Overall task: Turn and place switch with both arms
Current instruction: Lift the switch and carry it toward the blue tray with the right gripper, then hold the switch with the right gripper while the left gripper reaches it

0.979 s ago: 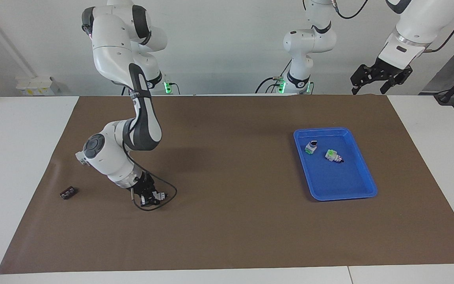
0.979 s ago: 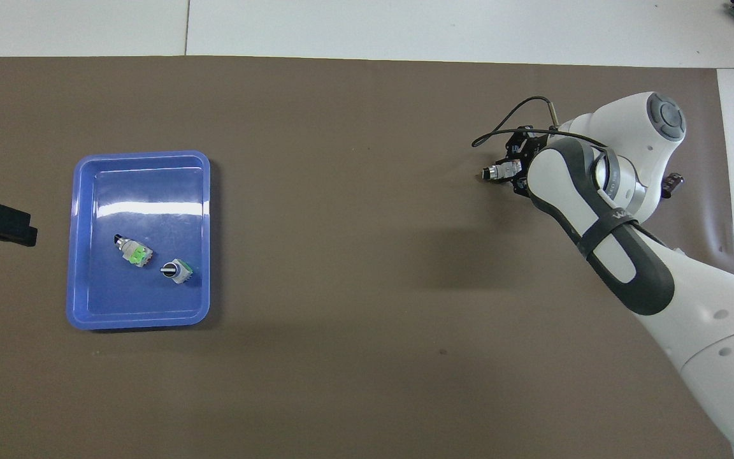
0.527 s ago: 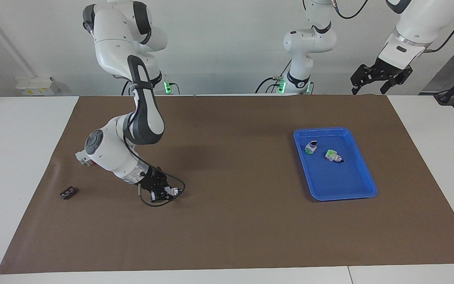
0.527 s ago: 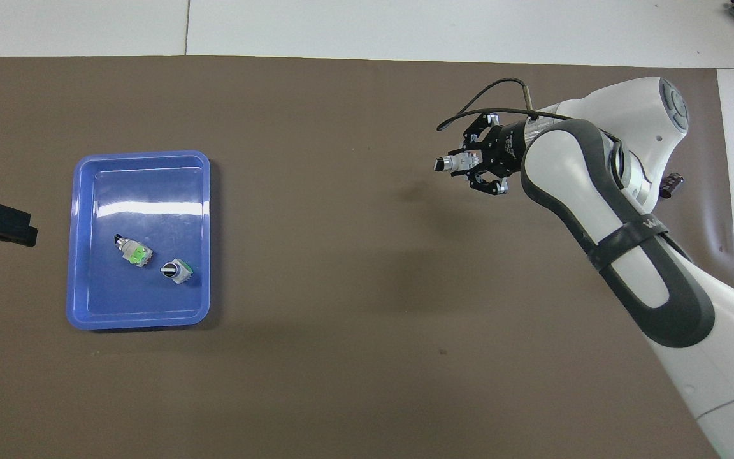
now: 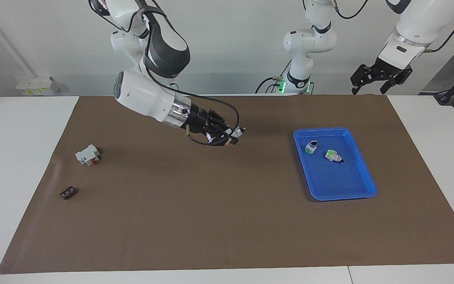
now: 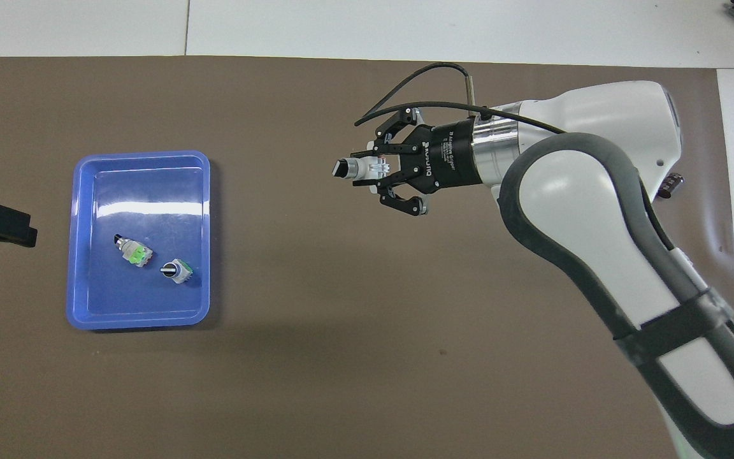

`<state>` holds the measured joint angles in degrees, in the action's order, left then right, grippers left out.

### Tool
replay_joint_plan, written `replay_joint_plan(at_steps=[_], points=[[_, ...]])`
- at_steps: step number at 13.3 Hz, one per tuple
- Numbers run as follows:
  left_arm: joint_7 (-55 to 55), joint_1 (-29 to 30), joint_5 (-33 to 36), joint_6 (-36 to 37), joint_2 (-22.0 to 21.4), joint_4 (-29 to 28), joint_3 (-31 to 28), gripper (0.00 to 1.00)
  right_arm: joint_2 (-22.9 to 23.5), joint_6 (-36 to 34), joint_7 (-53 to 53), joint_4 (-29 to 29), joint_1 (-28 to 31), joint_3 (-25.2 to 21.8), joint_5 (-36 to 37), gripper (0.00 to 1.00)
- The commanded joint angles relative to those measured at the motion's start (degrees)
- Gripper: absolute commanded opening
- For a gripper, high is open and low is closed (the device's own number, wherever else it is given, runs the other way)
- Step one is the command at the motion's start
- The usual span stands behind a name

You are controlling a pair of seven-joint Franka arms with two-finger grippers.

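Gripping the switch (image 5: 235, 134), the right pincer (image 5: 227, 136) is held raised over the mat; the left pincer (image 5: 380, 77) is parked spread.

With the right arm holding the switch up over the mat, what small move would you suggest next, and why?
Probably bring the left gripper in toward the middle of the mat to meet it. The right gripper holds the switch in the air, black end pointing toward the blue tray, while the left one waits open above the mat's edge, near the left arm's base.
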<state>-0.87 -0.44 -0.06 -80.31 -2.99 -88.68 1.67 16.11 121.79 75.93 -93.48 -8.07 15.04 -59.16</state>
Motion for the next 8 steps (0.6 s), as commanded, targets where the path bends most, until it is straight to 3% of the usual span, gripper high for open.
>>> replay_joint_plan(at_steps=[1, 3, 8], points=[[1.2, 0.1, -0.6, 2.3, -2.2, -1.4, 0.4, 1.00, -1.5, 1.3, 0.5, -2.0, 0.0, 2.4, -10.9, 0.00], [9.8, -0.3, -0.9, 3.8, -2.2, -1.0, 1.2, 1.00, -2.0, 1.9, 6.5, -2.5, -2.1, 2.5, -13.4, 0.00], [46.0, -0.4, -12.4, 3.9, -1.6, 0.3, 3.5, 1.00, -2.0, 13.5, 11.9, -3.3, -10.5, 2.3, -12.6, 0.00]])
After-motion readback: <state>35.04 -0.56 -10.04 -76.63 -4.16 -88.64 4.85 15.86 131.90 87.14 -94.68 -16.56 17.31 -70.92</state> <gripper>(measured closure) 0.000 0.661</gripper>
